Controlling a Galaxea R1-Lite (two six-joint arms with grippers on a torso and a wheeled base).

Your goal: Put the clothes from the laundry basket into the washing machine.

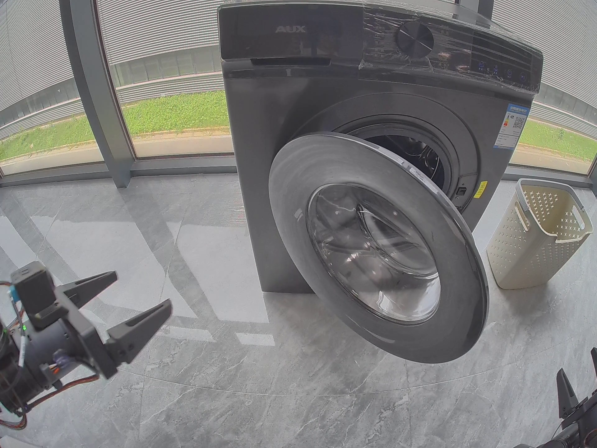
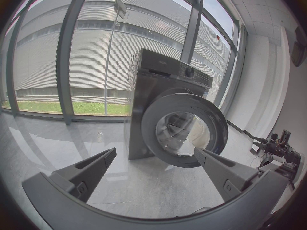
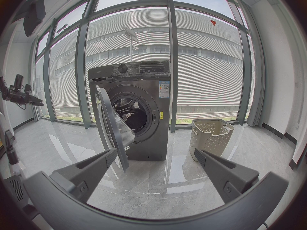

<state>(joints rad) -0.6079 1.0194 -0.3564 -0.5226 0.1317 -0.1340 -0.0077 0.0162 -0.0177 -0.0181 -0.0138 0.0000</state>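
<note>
Left tool point(image 1: 142, 290): fingers spread, empty, well left of the washer.
Right tool point(image 3: 154, 152): fingers spread, empty.
Washing machine point(image 1: 267, 126): door point(image 1: 379, 250) swung open.
Laundry basket point(image 1: 522, 250): on floor point(image 1: 186, 250), just right of the machine.

Glossy metal washing machine point(image 1: 273, 132), perforated plastic laundry basket point(image 1: 528, 244)

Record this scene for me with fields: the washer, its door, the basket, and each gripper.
washing machine: grey front-loader, standing on the floor
door: swung wide open
laundry basket: cream, perforated, upright on the floor to the robot's right of the machine, not touching it; no clothes visible inside
left gripper: open, empty, low on the left, away from the machine
right gripper: open, empty, facing the machine and basket
</note>
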